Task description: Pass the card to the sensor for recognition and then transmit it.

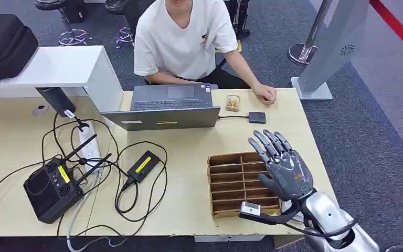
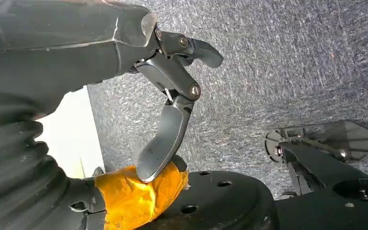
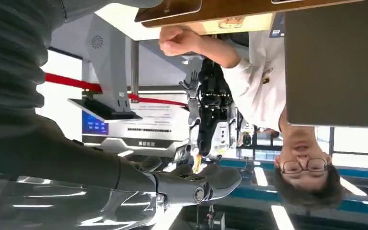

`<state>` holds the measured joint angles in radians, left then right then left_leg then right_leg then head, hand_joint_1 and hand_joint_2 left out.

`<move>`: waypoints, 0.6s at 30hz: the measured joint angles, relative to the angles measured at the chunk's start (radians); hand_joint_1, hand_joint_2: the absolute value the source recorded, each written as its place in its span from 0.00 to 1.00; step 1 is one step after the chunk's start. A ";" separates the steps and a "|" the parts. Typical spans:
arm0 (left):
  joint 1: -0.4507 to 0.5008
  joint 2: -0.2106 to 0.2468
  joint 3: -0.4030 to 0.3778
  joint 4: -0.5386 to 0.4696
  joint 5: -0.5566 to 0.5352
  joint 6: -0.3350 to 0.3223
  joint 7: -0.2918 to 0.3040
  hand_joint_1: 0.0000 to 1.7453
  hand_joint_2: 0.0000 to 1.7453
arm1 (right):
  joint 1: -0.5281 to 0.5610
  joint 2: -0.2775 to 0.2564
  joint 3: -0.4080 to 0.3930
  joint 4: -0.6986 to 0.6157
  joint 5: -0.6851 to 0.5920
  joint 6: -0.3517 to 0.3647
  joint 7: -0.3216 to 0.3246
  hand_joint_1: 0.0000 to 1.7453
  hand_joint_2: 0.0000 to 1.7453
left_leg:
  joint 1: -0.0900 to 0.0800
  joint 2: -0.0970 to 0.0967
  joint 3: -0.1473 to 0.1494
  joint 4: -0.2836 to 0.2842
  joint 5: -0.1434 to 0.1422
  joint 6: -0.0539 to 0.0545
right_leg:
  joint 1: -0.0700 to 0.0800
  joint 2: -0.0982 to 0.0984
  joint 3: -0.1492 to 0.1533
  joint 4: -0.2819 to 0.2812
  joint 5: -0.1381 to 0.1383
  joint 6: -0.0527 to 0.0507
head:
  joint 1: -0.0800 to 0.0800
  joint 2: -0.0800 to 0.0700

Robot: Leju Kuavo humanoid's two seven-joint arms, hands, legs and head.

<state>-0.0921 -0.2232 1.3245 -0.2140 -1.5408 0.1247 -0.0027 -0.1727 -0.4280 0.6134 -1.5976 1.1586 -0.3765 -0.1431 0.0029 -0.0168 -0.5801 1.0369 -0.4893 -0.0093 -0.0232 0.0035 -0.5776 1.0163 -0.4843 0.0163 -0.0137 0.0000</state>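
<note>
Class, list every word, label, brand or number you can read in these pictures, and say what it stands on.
None can be read.
Yellow label on the black box-shaped radio unit: too small.
Yellow label on the flat black power adapter: blurred.
Blue screen of the grey kiosk: blurred.

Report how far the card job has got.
Nothing looks done yet. The right hand hovers open-fingered above the wooden slotted tray, holding nothing. No card is visible in it. The left hand hangs over carpet, empty. Left to do: take a card, show it to the sensor, pass it to the person.
</note>
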 joint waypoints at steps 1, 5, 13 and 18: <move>0.000 0.000 0.000 0.000 0.000 -0.001 0.000 0.00 1.00 | -0.002 0.000 0.002 0.002 -0.002 0.000 0.000 0.00 1.00 | 0.000 0.000 0.000 0.000 0.000 0.000 | 0.000 0.000 0.000 0.000 0.000 0.000 | 0.000 0.000; 0.000 0.000 0.000 0.000 0.000 -0.002 0.000 0.00 1.00 | -0.010 0.001 0.013 0.013 -0.007 0.000 0.000 0.00 1.00 | 0.000 0.000 0.000 0.000 0.000 0.000 | 0.000 0.000 0.000 0.000 0.000 0.000 | 0.000 0.000; 0.000 0.000 -0.002 0.000 -0.002 -0.002 0.000 0.00 1.00 | -0.033 0.015 0.034 0.048 -0.027 -0.002 0.011 0.00 1.00 | 0.000 0.000 0.000 0.000 0.000 0.000 | 0.000 0.000 0.000 0.000 0.000 0.000 | 0.000 0.000; 0.000 0.000 -0.009 0.000 -0.003 -0.003 0.000 0.00 1.00 | -0.049 0.031 0.047 0.085 -0.032 -0.008 0.015 0.00 1.00 | 0.000 0.000 0.000 0.000 0.000 0.000 | 0.000 0.000 0.000 0.000 0.000 0.000 | 0.000 0.000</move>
<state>-0.0920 -0.2232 1.3153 -0.2136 -1.5435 0.1221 -0.0023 -0.2216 -0.3967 0.6603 -1.5125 1.1261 -0.3849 -0.1278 0.0029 -0.0167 -0.5802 1.0368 -0.4893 -0.0093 -0.0232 0.0036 -0.5776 1.0164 -0.4843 0.0163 -0.0141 0.0000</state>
